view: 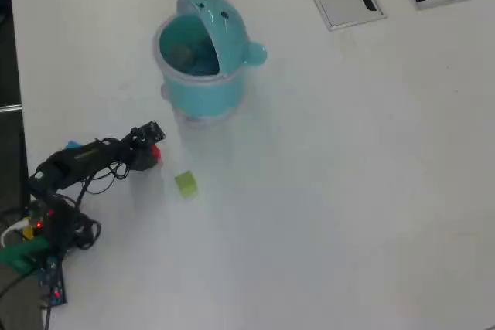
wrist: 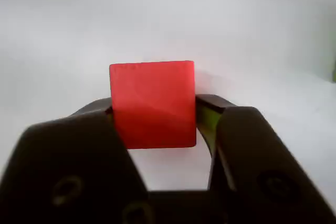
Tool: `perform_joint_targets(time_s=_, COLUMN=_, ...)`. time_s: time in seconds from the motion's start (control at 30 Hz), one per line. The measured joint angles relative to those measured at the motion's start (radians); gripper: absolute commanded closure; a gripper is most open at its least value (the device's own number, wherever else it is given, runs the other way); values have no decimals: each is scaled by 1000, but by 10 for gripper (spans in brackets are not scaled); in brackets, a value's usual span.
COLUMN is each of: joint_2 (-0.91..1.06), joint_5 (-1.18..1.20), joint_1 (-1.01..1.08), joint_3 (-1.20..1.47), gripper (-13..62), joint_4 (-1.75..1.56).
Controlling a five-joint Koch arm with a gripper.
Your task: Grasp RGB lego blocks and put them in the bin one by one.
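Tool [wrist: 153,111] clamps 1 red cube [wrist: 152,103] | 1 yellow-green cube [view: 186,183] | 1 bin [view: 203,90]

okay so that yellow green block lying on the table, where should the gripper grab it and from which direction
Grip the yellow-green block across two opposite flat side faces, coming straight down from above. In the overhead view it sits alone on the white table, nothing touching it, so its sides look free. The gripper is shut on the red block, so that likely goes into the bin first.
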Motion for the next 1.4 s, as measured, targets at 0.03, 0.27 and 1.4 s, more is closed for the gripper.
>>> perform_joint_targets(time_s=0.03, joint_2=0, joint_5=0, joint_1=-8, joint_3=0, gripper=378, joint_4=-2)
perform_joint_targets(time_s=0.27, joint_2=11, joint_5=0, joint_1=-15, joint_3=-74, gripper=377, joint_4=0)
perform_joint_targets(time_s=1.4, joint_2=98, joint_5=101, joint_1=-117, joint_3=-765, gripper=395, joint_4=0)
